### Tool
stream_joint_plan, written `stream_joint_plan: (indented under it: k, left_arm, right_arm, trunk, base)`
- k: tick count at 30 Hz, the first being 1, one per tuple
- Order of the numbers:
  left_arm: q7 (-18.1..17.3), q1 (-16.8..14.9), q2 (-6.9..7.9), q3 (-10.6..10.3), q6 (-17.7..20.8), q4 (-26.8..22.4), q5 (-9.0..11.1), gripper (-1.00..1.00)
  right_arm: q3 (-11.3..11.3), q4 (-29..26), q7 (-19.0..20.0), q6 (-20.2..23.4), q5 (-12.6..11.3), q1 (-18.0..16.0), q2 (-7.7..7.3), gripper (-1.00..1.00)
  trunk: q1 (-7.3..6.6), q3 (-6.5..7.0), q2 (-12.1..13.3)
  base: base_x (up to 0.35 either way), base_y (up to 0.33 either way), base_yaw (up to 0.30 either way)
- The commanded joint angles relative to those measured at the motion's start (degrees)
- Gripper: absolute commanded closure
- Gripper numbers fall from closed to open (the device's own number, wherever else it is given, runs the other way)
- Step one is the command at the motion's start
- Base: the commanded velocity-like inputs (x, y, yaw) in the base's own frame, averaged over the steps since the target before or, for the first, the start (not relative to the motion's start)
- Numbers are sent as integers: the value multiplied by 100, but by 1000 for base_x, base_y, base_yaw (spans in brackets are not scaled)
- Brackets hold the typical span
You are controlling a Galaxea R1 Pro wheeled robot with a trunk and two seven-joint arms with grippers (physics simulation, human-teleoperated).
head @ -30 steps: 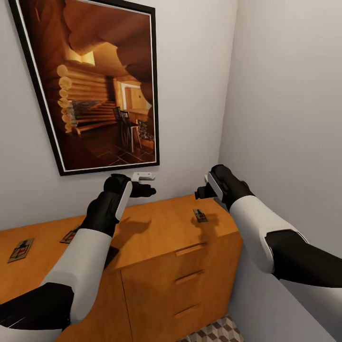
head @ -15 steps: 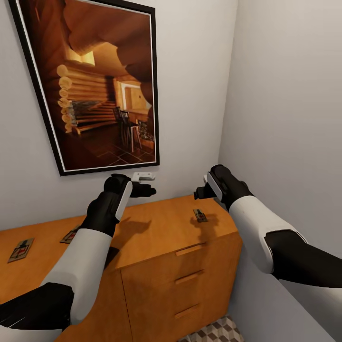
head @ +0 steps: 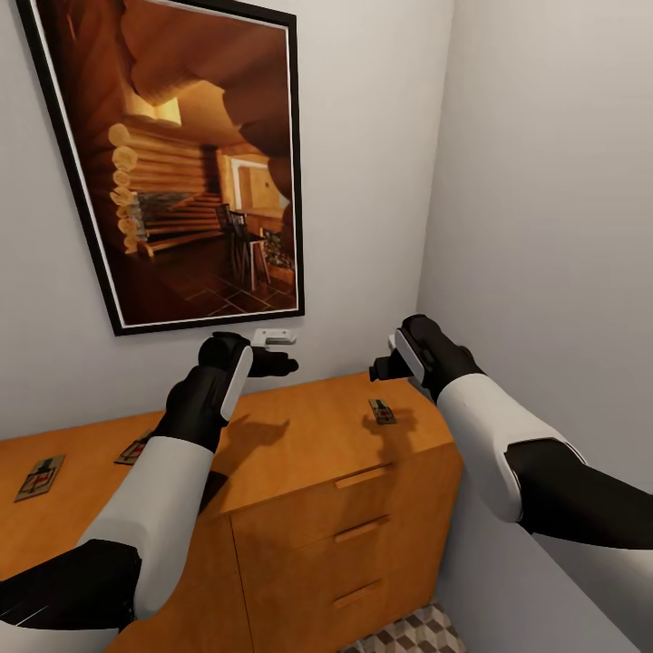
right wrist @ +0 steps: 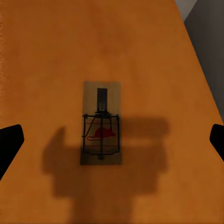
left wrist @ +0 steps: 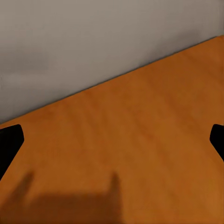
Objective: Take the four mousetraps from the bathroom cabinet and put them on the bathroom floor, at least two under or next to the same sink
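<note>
At the near edge of the head view, a strip of cube-patterned bathroom floor (head: pixel 413 635) shows at 6 o'clock beneath the cabinet (head: pixel 308 535), whose drawer fronts with bar handles face the robot. Nothing yet lies on the tiles, so the task appears to be at its first pick.

Above, on the cabinet's flat top, three mousetraps are visible. Two lie at 9 o'clock: one near the frame's edge (head: pixel 39 477), the other partly hidden behind the left forearm (head: pixel 132 450). The third mousetrap (head: pixel 382 411) lies apart at 3 o'clock, near the cabinet's right end. A fourth cannot be made out.

The right end effector (head: pixel 379 368) hangs just above that third trap. In the right wrist view the trap (right wrist: pixel 101 123) sits flat and centred between the two dark fingertips, which stand wide apart at the frame's sides and hold nothing. This alignment suggests a poise for a straight descent and grasp.

The left end effector (head: pixel 283 365) is raised over bare wood near the back of the top. Its wrist view shows fingers (left wrist: pixel 9 142) spread equally wide, gripping nothing, seemingly parked clear of the right arm's work.

Farthest off, at 12 o'clock, a framed picture (head: pixel 172 154) hangs on the grey wall (head: pixel 381 136).
</note>
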Motion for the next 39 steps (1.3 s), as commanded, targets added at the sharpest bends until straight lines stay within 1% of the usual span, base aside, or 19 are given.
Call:
stream_joint_plan:
  k: [1,17,28,39]
  left_arm:
    - [-7,-4,0,0,23,-3,5,-100]
    - [-7,-4,-1,0,23,35,0,-100]
    - [-7,-4,-1,0,18,42,4,-100]
    - [-7,-4,-1,0,18,69,8,-100]
  right_arm:
    - [18,-5,-8,24,5,-4,0,-100]
    - [29,-78,10,24,17,-4,-26,-100]
    - [40,-140,-24,24,29,-4,-10,-100]
    - [18,-75,-27,24,-19,-4,-2,-100]
  trunk:
    - [0,-7,-4]
    - [0,-7,-4]
    - [0,-7,-4]
    - [0,-7,-4]
  base:
    - [0,0,0]
    - [0,0,0]
    - [0,0,0]
    - [0,0,0]
